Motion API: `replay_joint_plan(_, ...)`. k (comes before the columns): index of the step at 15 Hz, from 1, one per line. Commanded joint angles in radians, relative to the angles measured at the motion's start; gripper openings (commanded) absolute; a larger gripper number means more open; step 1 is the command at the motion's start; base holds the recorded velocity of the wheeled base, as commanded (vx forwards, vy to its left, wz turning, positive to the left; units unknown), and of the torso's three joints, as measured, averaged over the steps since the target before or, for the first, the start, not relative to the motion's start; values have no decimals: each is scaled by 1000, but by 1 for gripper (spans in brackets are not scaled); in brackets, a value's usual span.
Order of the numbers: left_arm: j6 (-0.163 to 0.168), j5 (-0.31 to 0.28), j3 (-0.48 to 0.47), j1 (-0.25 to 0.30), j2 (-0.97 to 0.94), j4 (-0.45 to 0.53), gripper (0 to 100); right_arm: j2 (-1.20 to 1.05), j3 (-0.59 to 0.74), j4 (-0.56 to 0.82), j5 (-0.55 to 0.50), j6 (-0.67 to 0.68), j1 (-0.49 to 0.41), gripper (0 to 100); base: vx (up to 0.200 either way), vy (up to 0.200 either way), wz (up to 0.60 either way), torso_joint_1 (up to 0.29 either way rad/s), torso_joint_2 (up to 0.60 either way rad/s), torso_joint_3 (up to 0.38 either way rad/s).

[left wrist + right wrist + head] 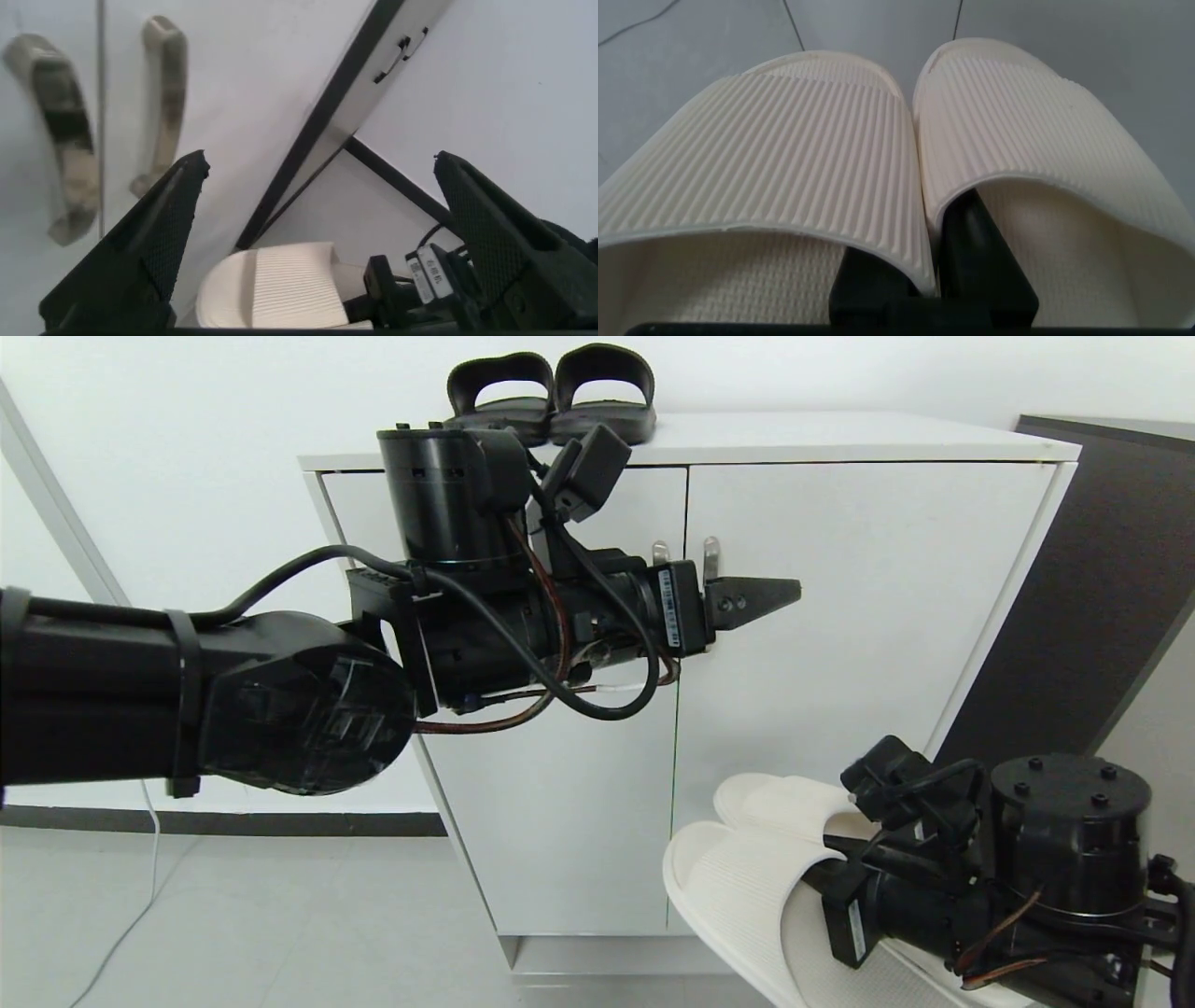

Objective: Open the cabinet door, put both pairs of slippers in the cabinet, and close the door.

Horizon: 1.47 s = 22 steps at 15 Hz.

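Observation:
The white cabinet stands with both doors shut. Its two metal handles sit side by side at the centre seam. My left gripper is open, just in front of the right door, level with the handles and slightly to their right. A black pair of slippers rests on the cabinet top. Low at the right, my right gripper is shut on the white pair of slippers, pinching their two inner sides together, toes pointing away from the wrist.
A dark wall panel stands right of the cabinet. Grey tiled floor spreads in front and to the left, with a thin cable lying on it. A white wall is behind.

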Motion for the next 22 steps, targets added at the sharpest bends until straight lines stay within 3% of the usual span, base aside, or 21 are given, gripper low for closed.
replay_joint_plan(1,0,3,-3,24,1,-2,100,5,-2,-1,0,-2,-2,0,0,0,0,0,0,0)
replay_joint_plan(5,0,4,-32,49,49,-5,100,3,-1,-1,0,0,-3,0,0,0,0,0,0,0)
replay_joint_plan(12,0,3,-119,42,153,-2,100,2,-1,-4,0,3,-8,0,0,0,0,0,0,0)
replay_joint_plan(17,-3,1,-126,42,153,-8,100,2,3,-4,2,3,-8,0,0,0,0,0,0,0)
replay_joint_plan(18,-3,1,-118,41,144,-8,0,-5,4,-1,0,2,-8,0,0,0,0,0,0,0)
replay_joint_plan(20,-3,0,-98,32,115,-8,0,-8,15,-1,25,-2,-5,0,0,0,0,0,0,0)
replay_joint_plan(22,0,1,-41,1,73,-9,0,-51,61,-1,138,-14,2,0,0,0,0,0,0,0)
